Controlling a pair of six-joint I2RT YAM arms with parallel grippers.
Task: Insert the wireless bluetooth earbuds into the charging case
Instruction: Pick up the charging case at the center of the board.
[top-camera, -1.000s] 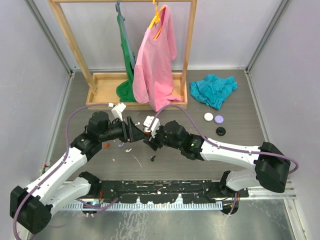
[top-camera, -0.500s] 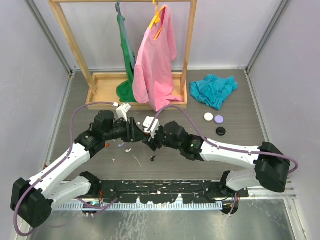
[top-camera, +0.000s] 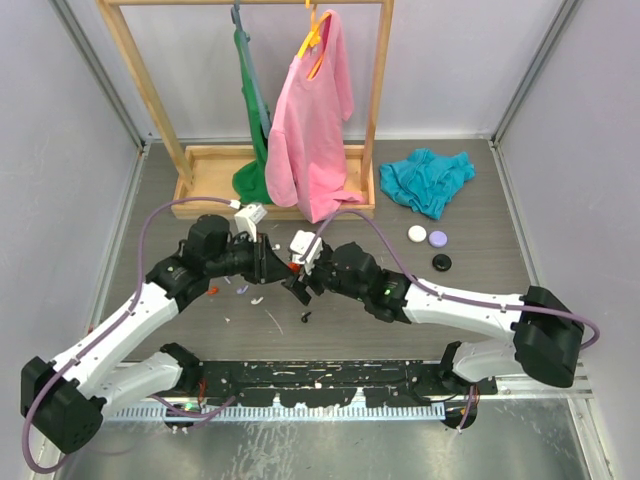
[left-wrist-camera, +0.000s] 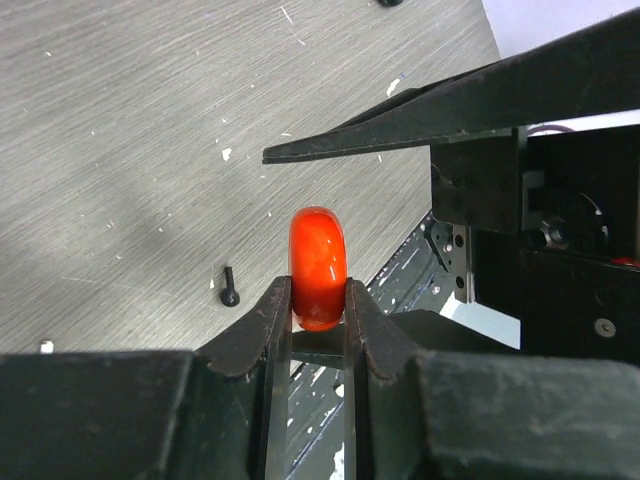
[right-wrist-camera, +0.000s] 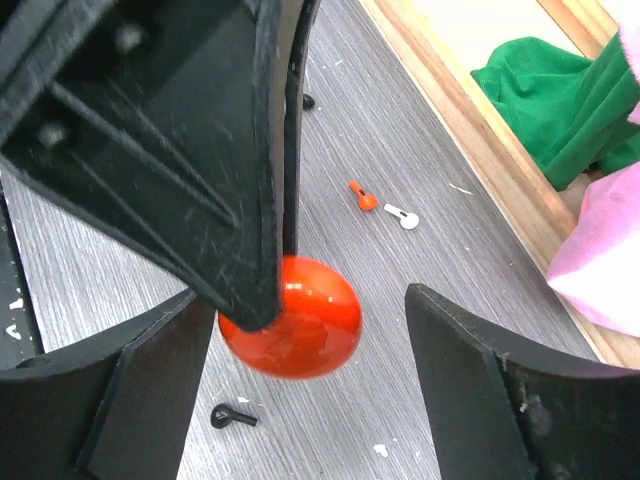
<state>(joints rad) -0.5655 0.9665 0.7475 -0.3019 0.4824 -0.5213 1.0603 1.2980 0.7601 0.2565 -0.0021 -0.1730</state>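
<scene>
Between the fingers of the left claw (left-wrist-camera: 318, 292) sits the red charging case (left-wrist-camera: 318, 255), pinched edge-on across its thin sides and held clear above the desk (left-wrist-camera: 120, 150). The right claw (right-wrist-camera: 308, 300) stands spread on either side of the same case: one finger is well apart from it and the other is just beside it, so it no longer carries any of the weight.

That is the fresh change. The left claw has just clamped down on the case while the right claw has let go and widened, so the case has passed from right to left. For the task, this frees the right claw to fetch a bud. The case looks closed from both wrist views, so it probably has to be opened first.

Below the right claw, the red earbud (right-wrist-camera: 361, 196) and white earbud (right-wrist-camera: 402, 215) lie close together on the desk. The black earbud (right-wrist-camera: 232, 415) lies nearer that claw's wrist. None is in the case yet.

Compared with the earlier overhead frame, the left claw has only turned a little. The meeting point of the two claws has barely moved.
</scene>
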